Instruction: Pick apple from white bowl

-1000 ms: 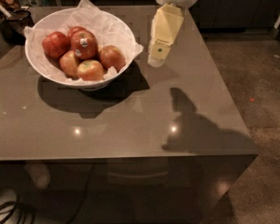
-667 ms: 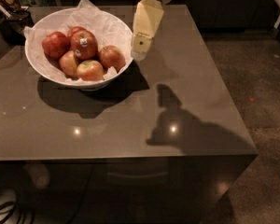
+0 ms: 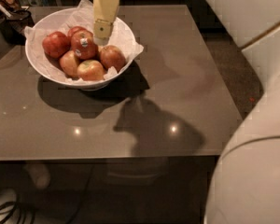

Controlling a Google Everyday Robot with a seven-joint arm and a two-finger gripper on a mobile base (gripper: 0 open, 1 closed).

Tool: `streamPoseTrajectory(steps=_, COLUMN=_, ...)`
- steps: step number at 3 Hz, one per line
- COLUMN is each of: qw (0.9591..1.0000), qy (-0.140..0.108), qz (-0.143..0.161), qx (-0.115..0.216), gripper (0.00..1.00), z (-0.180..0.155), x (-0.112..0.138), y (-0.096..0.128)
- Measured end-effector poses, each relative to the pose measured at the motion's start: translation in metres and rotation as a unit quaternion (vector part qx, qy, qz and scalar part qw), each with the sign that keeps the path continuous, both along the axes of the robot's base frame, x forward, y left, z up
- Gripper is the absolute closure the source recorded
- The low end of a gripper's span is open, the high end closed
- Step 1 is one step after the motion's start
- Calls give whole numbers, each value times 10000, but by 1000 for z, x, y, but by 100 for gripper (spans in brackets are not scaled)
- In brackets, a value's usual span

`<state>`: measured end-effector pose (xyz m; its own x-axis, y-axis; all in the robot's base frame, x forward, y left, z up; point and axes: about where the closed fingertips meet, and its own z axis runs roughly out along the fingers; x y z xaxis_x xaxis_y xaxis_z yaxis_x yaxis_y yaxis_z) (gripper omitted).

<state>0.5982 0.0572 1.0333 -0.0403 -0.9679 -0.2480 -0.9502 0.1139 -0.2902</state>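
The white bowl point(image 3: 46, 71) lined with crumpled white paper stands at the table's back left. It holds several apples. The deep-red apple point(image 3: 84, 45) with a small white sticker lies on top in the middle. A plain red apple point(image 3: 55, 44) is to its left, a reddish one point(image 3: 112, 57) to its right, and yellow-green blushed apples point(image 3: 90, 70) are in front. The cream-coloured gripper point(image 3: 102, 31) hangs over the bowl's back right part, just right of and above the stickered apple, not touching it.
The glossy grey-brown table point(image 3: 177, 78) carries the bowl. The arm's white body point(image 3: 256, 162) fills the right side of the view. Dark clutter point(image 3: 9, 3) sits at the back left corner. Cables point(image 3: 9, 211) lie on the floor at front left.
The gripper has moved left, from over the table right of the bowl to above the bowl's inside. The white arm now fills the right side.
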Motion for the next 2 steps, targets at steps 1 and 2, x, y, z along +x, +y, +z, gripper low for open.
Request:
streamPoseTrajectory(steps=1, qw=9998, qy=-129, qz=30, qx=126, gripper=0, z=3, x=5, y=9)
streamPoseTrajectory(steps=2, qw=9986, qy=53, qz=334, qx=412, gripper=0, z=-4, x=13, y=32)
